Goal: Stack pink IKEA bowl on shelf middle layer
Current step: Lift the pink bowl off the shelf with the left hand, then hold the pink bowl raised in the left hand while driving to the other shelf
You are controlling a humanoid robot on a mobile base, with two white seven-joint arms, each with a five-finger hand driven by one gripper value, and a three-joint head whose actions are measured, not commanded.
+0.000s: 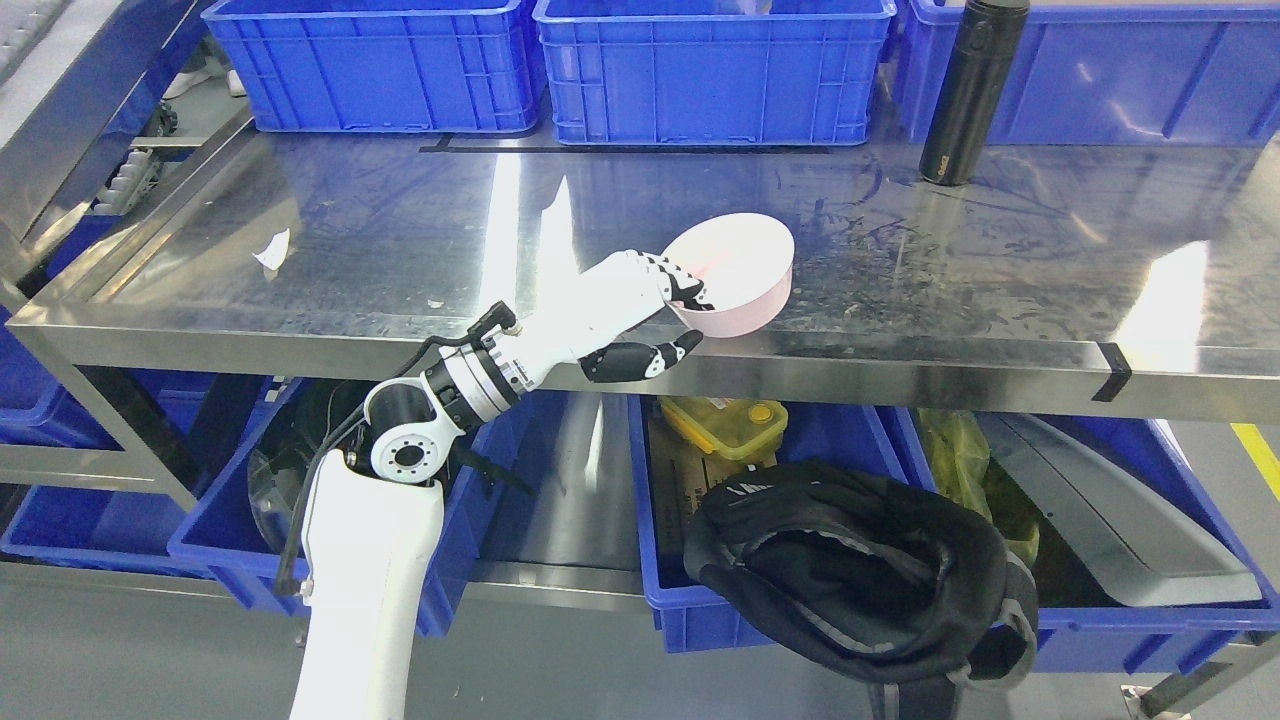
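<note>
Near the steel shelf's front edge, the left hand pinches the pink bowl's near rim, fingers inside and thumb apparently below. This grip probably keeps the bowl level for stacking.

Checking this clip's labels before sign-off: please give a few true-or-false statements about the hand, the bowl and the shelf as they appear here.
1. The left hand grips the pink bowl at its rim. True.
2. The pink bowl is at the back of the steel shelf, against the crates. False: it is at the front edge.
3. A black bottle stands upright at the back right of the shelf. True.
4. The bowl is already stacked on another pink bowl. False: no second bowl is visible.
5. Both robot arms are visible. False: only the left arm shows.
</note>
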